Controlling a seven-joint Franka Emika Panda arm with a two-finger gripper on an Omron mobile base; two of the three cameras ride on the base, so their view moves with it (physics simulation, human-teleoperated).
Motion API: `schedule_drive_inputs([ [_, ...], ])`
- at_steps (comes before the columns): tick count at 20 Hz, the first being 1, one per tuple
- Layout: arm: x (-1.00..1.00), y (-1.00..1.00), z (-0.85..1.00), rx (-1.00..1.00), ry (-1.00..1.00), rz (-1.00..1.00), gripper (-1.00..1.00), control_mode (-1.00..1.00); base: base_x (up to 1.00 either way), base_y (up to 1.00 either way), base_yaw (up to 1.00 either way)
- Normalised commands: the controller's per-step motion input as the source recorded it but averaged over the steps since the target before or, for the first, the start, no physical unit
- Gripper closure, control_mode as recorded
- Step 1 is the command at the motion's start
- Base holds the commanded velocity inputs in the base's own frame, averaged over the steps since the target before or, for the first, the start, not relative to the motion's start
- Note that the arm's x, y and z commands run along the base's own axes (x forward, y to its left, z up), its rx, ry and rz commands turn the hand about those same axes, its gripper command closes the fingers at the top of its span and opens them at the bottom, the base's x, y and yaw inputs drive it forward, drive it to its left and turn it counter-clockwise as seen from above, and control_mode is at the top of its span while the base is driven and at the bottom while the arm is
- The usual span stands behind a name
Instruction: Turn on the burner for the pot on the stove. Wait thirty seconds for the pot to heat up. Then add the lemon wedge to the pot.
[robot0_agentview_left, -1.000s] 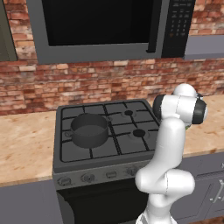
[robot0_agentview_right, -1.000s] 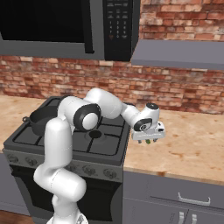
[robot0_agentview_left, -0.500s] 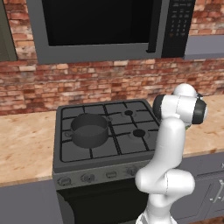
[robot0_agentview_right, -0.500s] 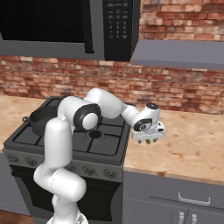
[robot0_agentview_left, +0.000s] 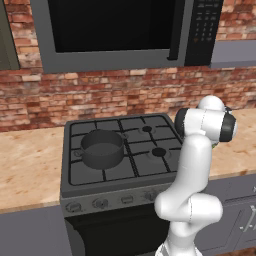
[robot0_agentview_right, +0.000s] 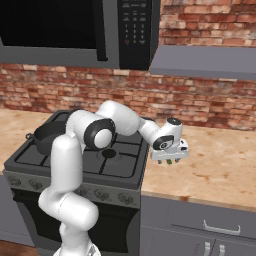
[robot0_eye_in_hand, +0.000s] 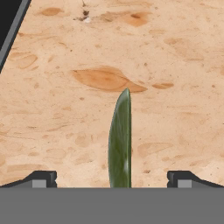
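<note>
The wedge (robot0_eye_in_hand: 120, 140) lies on the worktop (robot0_eye_in_hand: 175, 65) right of the stove (robot0_agentview_right: 75, 165), midway between the spread fingers (robot0_eye_in_hand: 43, 178), its long axis across their closing line (nothing gripped).

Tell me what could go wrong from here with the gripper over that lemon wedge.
The lemon wedge stands thin, edge-up on the counter, centred between the open gripper fingers; closing off-centre could tip it or squirt it aside. The carry to the pot crosses the stove to its far left burner, so a weak pinch may drop the wedge onto the grates. Whether the burner is lit cannot be told, so the wedge may go in cold.
</note>
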Motion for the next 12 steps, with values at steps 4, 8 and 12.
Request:
schedule_drive_inputs([
  [4,0.0,0.0,0.0,0.0,0.0,0.0,-1.0,-1.0,0.0,0.0,0.0],
  [8,0.0,0.0,0.0,0.0,0.0,0.0,-1.0,-1.0,0.0,0.0,0.0],
  [12,0.0,0.0,0.0,0.0,0.0,0.0,-1.0,-1.0,0.0,0.0,0.0],
])
